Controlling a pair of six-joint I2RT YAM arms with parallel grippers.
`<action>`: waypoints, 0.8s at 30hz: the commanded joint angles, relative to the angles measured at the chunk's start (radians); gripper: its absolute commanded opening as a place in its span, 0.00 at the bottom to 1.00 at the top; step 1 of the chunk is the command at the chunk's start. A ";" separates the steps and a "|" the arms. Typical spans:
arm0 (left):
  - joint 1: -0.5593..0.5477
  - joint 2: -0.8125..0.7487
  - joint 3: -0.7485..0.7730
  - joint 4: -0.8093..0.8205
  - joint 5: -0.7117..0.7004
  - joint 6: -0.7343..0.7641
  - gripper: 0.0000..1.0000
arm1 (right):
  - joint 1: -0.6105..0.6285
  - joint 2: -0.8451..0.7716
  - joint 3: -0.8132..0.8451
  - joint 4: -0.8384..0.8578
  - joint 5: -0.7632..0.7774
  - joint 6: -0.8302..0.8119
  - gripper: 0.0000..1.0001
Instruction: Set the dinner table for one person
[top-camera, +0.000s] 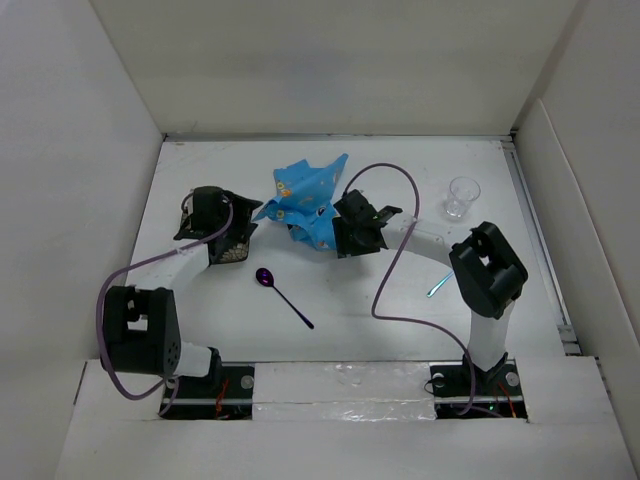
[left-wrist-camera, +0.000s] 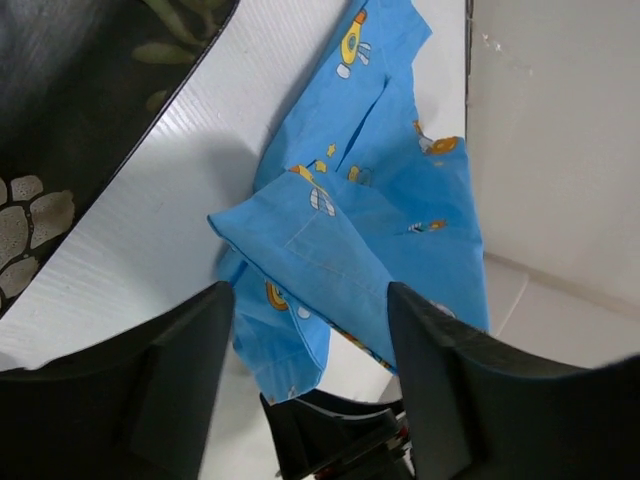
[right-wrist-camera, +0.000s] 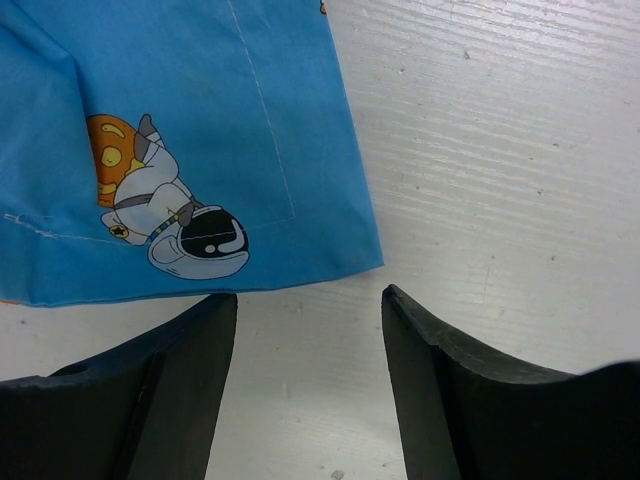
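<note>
The white dinner table (top-camera: 400, 320) carries a crumpled blue cloth (top-camera: 305, 198) printed with cartoon figures at its middle back. My left gripper (top-camera: 250, 212) is open and empty just left of the cloth, which lies ahead of its jaws in the left wrist view (left-wrist-camera: 340, 230). My right gripper (top-camera: 338, 232) is open and empty at the cloth's right edge. In the right wrist view the cloth's corner (right-wrist-camera: 180, 150) lies just beyond the fingertips (right-wrist-camera: 215, 330), apart from them. A purple spoon (top-camera: 281, 291) lies in the middle. A clear glass (top-camera: 462, 197) stands at the back right.
A dark patterned plate (top-camera: 234, 251) lies under my left wrist and shows in the left wrist view (left-wrist-camera: 70, 110). A thin teal utensil (top-camera: 438, 287) lies by the right arm. White walls (top-camera: 80, 150) enclose the table. A purple cable (top-camera: 395, 250) loops over the right side.
</note>
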 joint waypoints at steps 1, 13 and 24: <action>0.004 0.035 0.035 0.040 -0.014 -0.051 0.56 | 0.015 -0.014 0.022 0.009 0.022 -0.037 0.65; 0.004 0.158 0.133 0.056 -0.058 -0.002 0.00 | 0.015 0.009 0.048 0.049 -0.026 -0.103 0.68; 0.004 0.117 0.210 0.030 -0.137 0.141 0.00 | 0.015 0.109 0.138 0.020 0.054 -0.203 0.68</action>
